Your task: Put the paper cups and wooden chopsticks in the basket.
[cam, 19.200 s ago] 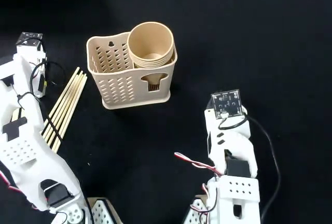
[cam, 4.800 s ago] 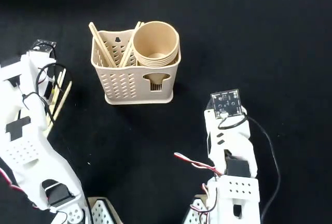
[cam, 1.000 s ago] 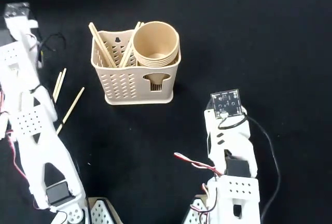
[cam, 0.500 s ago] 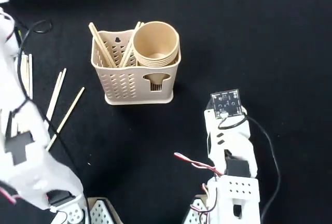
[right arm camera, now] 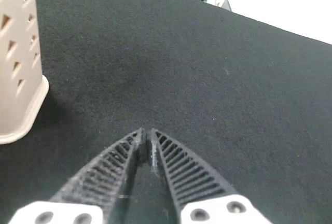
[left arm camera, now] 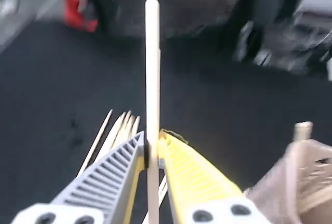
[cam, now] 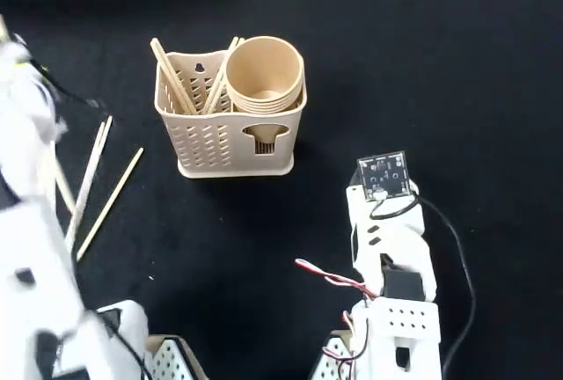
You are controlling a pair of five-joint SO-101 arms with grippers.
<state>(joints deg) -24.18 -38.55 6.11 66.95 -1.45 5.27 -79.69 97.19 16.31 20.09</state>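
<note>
1. The paper cups (cam: 264, 76) are stacked in the right compartment of the basket (cam: 211, 147), which is set toward the table's (cam: 457, 72) far edge, left of centre.
2. Several chopsticks (cam: 171, 81) are leaned in its left compartment.
3. Loose chopsticks (cam: 107, 195) are laid near the left edge.
4. Two chopsticks are clamped by the left gripper (left arm camera: 151, 143).
5. The right gripper (right arm camera: 144, 137) is held closed on nothing.

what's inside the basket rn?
Nested tan paper cups fill one compartment of the beige perforated plastic basket; wooden chopsticks lean in the other, tips sticking out. Their lower ends and the cups' bases are hidden by the walls.
</note>
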